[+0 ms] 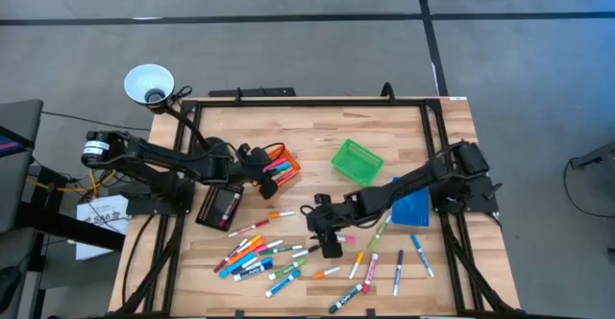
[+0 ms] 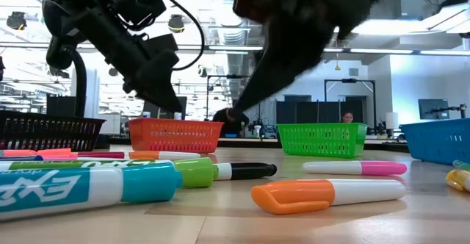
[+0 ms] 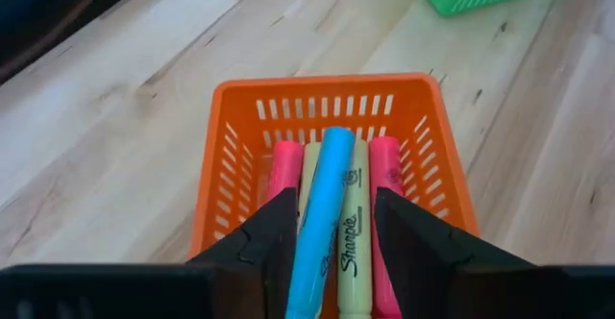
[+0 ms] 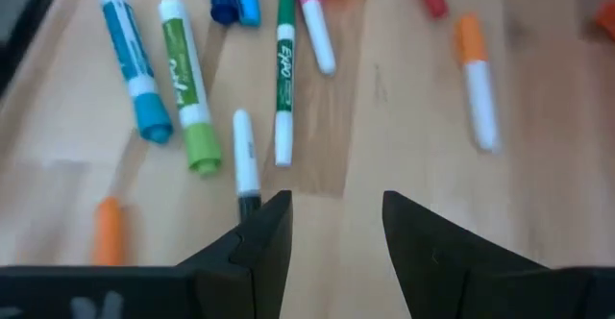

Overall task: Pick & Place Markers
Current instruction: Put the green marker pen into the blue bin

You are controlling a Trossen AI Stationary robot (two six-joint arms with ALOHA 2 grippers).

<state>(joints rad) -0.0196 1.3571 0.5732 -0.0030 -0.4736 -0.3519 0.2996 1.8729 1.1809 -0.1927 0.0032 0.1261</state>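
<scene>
So my left tool point(image 3: 333, 237) is hanging right over the orange bin point(image 1: 280, 165) near the back left of the bench point(image 1: 317, 127). Fingers are spread apart and not clamped on anything. Straight past them, inside the bin, a light blue marker point(image 3: 320, 223) lies on top of a yellowish one point(image 3: 352, 233) with black lettering, and there's a pink one point(image 3: 282, 170) on each side. All four run lengthwise in the bin, packed side by side.

My right tool point(image 4: 336, 228) is down low around the middle of the bench, fingers parted with nothing between them. A white marker with a black cap point(image 4: 246, 165) lies just ahead of one fingertip. Next to it are a slim green one point(image 4: 283, 69), a fat one with a green cap point(image 4: 188, 88) and a blue-capped one point(image 4: 135, 64), and off to the other side a white one with an orange cap point(image 4: 477, 79).

The rest of the markers point(image 1: 279, 257) are scattered loose over the front half of the bench in pink, orange, blue, green and purple. The green bin point(image 1: 357, 160) sits behind my right tool, the blue bin point(image 1: 413, 208) is under that arm, and the black bin point(image 1: 218, 207) is by my left arm.
</scene>
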